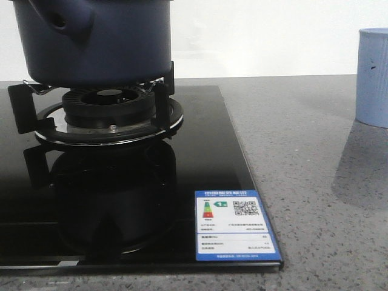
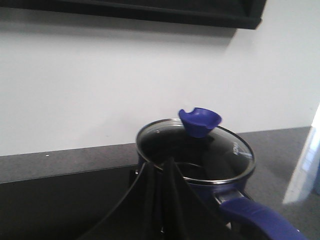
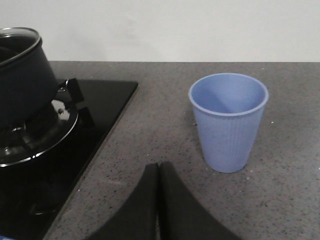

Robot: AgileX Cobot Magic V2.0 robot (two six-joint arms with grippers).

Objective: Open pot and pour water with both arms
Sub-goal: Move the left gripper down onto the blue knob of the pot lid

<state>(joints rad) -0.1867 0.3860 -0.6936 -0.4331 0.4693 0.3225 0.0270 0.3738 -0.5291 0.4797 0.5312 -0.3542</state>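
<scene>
The dark navy pot (image 1: 97, 42) stands on the burner grate (image 1: 160, 91) at the far left of the hob. A glass lid (image 2: 225, 155) with a blue knob (image 2: 200, 121) covers it, and its blue side handle (image 2: 260, 220) juts out toward the camera in the left wrist view. My left gripper (image 2: 160, 165) is shut and empty, its tips just short of the near rim of the lid. My right gripper (image 3: 158, 167) is also shut and empty, low over the grey counter, between the hob and a light-blue cup (image 3: 228, 120). Neither gripper shows in the front view.
The black glass hob (image 1: 121, 200) carries a blue-and-white label (image 1: 233, 224) at its front right corner. The light-blue cup (image 1: 373, 76) stands upright on the speckled grey counter (image 1: 315, 182) to the right. A white wall runs behind.
</scene>
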